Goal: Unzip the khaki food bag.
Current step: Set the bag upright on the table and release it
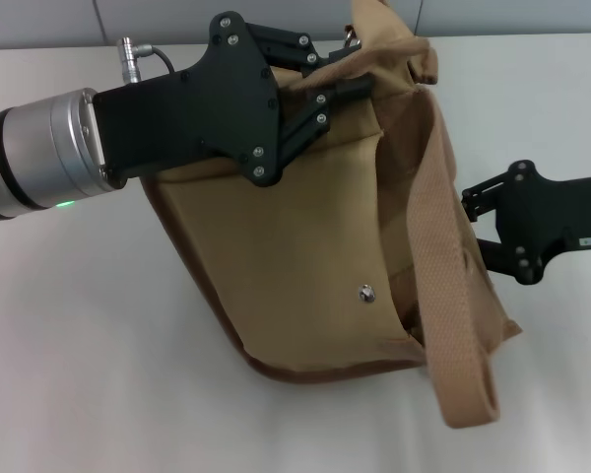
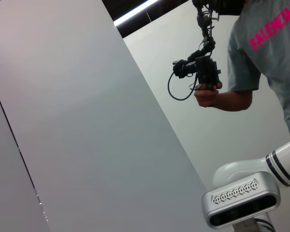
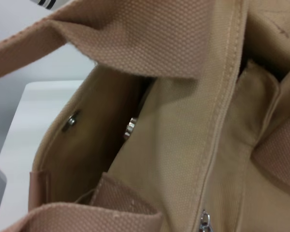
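Note:
The khaki food bag (image 1: pixel 305 256) lies on its back on the white table (image 1: pixel 89 355), its snap-button front pocket (image 1: pixel 366 292) facing up and its top turned to the right. A webbing handle (image 1: pixel 443 296) drapes over that side. My left gripper (image 1: pixel 360 84) reaches in from the left and is shut on the bag's far top corner, beside a metal ring (image 1: pixel 353 39). My right gripper (image 1: pixel 470 225) is against the bag's right side. The right wrist view shows the bag (image 3: pixel 183 121) up close, with the zipper's metal pull (image 3: pixel 204 221) at the picture's edge.
The white table extends left of and in front of the bag. The left wrist view faces away from the table: grey wall panels (image 2: pixel 87 121), a person in a grey shirt (image 2: pixel 266 53) holding a black device, and a white robot part (image 2: pixel 241 198).

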